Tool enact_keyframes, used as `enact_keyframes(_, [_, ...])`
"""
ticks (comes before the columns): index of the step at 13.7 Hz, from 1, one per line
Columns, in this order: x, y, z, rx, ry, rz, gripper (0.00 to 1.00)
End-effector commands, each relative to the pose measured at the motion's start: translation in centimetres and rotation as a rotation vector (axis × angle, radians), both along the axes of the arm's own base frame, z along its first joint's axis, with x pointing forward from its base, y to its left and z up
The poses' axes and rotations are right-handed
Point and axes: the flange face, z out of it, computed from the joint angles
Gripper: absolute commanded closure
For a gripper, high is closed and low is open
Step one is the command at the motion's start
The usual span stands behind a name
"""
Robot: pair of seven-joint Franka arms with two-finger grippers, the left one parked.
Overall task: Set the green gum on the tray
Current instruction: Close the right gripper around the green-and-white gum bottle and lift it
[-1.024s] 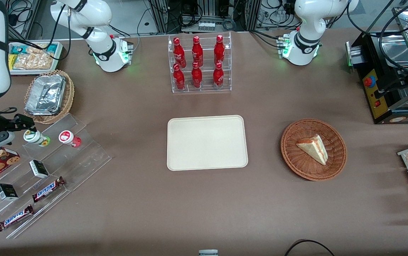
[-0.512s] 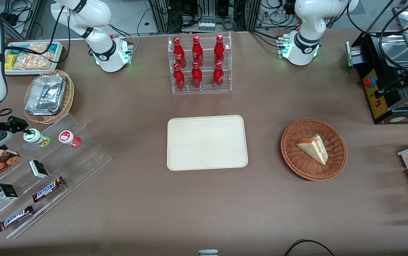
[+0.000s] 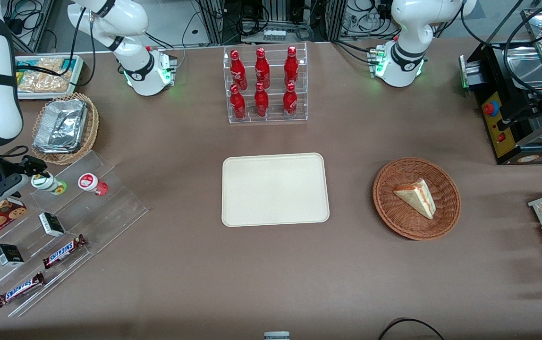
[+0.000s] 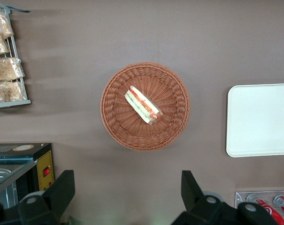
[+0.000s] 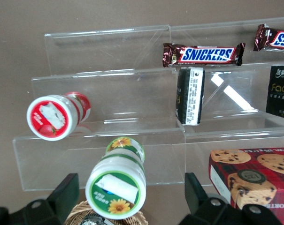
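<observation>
Green gum [image 5: 117, 185] — below end effector [image 5: 132, 197] fingers

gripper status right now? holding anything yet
Gripper: open, jaws standing apart above the green gum on the clear stepped display stand, holding nothing yet.

Brown table [image 3: 195, 283] fronts cable-strewn metal racks [image 3: 271, 19].

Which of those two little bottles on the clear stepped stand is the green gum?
Find the clear stepped stand toward the working arm's end of the table. Two small white bottles sit on different steps, with the gripper at one of them, jaws open. That one is the green gum: green-and-yellow flower label and green base, while the bottle beside it is red.
</observation>
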Motion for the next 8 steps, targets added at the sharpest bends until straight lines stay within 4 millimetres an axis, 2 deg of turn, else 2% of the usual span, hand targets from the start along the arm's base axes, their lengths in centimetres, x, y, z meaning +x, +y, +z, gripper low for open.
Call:
enact_keyframes(1, [-1.9,-0.2,-0.7,-0.005,-0.023,0.015,0.00])
enact_keyframes(6, [-2.4,-0.1,-1.7,-0.003,-0.025,0.013,0.00])
enact_keyframes(7, [-2.5,-0.1,-1.7,-0.004,-0.025,0.014,0.10])
enact_keyframes(8, [-2.5,-0.1,-1.8,-0.003,-0.024,0.013,0.34])
